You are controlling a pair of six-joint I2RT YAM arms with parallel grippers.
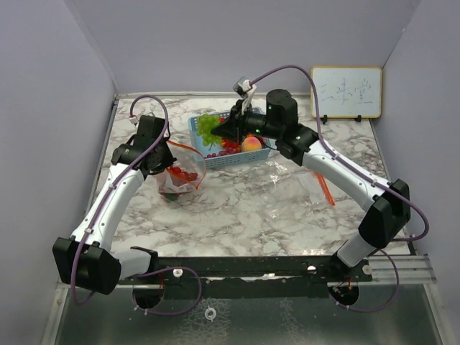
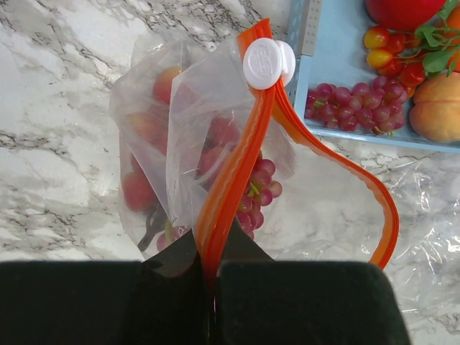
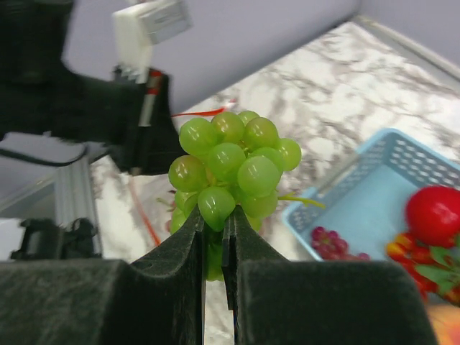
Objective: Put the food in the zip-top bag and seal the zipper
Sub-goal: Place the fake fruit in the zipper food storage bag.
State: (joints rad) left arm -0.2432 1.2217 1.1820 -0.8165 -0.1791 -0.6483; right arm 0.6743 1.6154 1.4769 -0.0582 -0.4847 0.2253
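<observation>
The left gripper [image 2: 214, 267] is pinched tight on the zipper [image 2: 237, 180] and holds the zip-top bag [image 2: 187, 136] just beside the near left corner of the blue basket [image 2: 336, 61]. The bag's mouth gapes on the side facing the basket, where the orange-red strip splits into two bands below a white slider [image 2: 266, 63]. Inside the bag lie reddish fruits [image 2: 140, 190] and a purple grape bunch [image 2: 256, 190]. The right gripper [image 3: 215, 231] is clamped on a bunch of green grapes [image 3: 233, 162], held above the basket's left end. In the basket sit a red apple [image 2: 402, 11], a peach [image 2: 437, 108], purple grapes [image 2: 353, 108] and small red pieces [image 2: 392, 56] with green stems.
</observation>
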